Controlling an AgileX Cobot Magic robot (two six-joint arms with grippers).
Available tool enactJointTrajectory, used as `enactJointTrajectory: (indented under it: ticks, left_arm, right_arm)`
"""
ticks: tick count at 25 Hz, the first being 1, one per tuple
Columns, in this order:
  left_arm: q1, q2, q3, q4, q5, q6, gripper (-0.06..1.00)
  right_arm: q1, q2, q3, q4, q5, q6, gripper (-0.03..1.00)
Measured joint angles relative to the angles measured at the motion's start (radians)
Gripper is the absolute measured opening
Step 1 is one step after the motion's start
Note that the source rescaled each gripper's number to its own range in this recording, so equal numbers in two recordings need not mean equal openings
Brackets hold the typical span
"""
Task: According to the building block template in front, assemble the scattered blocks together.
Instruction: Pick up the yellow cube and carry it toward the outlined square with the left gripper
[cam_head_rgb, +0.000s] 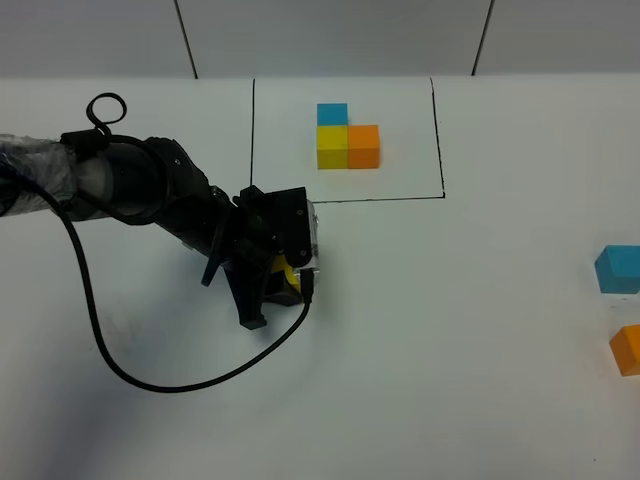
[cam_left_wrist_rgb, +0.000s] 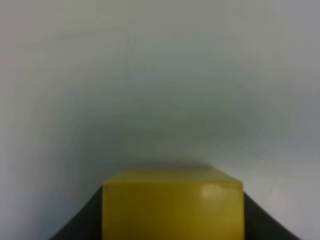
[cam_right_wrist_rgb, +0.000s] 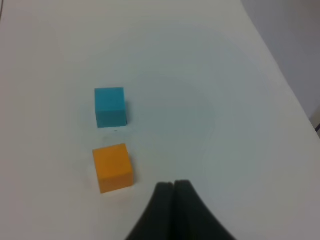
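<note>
Left arm (cam_head_rgb: 120, 185), black and cabled, reaches in from 9 o'clock of the high view and stands closest to that lens, above the white bench (cam_head_rgb: 460, 400) that fills nearly everything else. At 12 o'clock the building block template (cam_head_rgb: 347, 140) sits inside its thin black frame (cam_head_rgb: 345, 200) — blue behind yellow, orange touching yellow's side at 3 o'clock. The left pincer (cam_head_rgb: 282, 295) hangs just outside the frame's 7 o'clock corner, pinching the yellow cube (cam_left_wrist_rgb: 172, 205) between its dark fingers; whether the cube touches the bench or rides just above it I cannot tell. The loose blue cube (cam_head_rgb: 618, 268) and orange cube (cam_head_rgb: 627, 349) lie well apart from it at the 3 to 4 o'clock edge, near each other but not touching. The right pincer (cam_right_wrist_rgb: 173, 187) is pressed together with nothing in it, near the orange cube. I judge the step in hand to be placing the yellow cube as the anchor of the copy. The next move calls for setting it down square to the frame lines with room at 12 and 3 o'clock — then fetching blue and orange.
</note>
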Motion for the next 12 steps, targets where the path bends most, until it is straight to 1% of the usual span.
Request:
enactJointTrajectory:
  ticks: [7, 12]
  left_arm:
    - [0.000, 0.001, 0.000, -0.001, 0.000, -0.001, 0.50]
    - [0.000, 0.001, 0.000, -0.001, -0.004, -0.053, 0.50]
  right_arm:
    - [0.000, 0.000, 0.000, 0.000, 0.000, 0.000, 0.00]
    - [0.000, 0.000, 0.000, 0.000, 0.000, 0.000, 0.00]
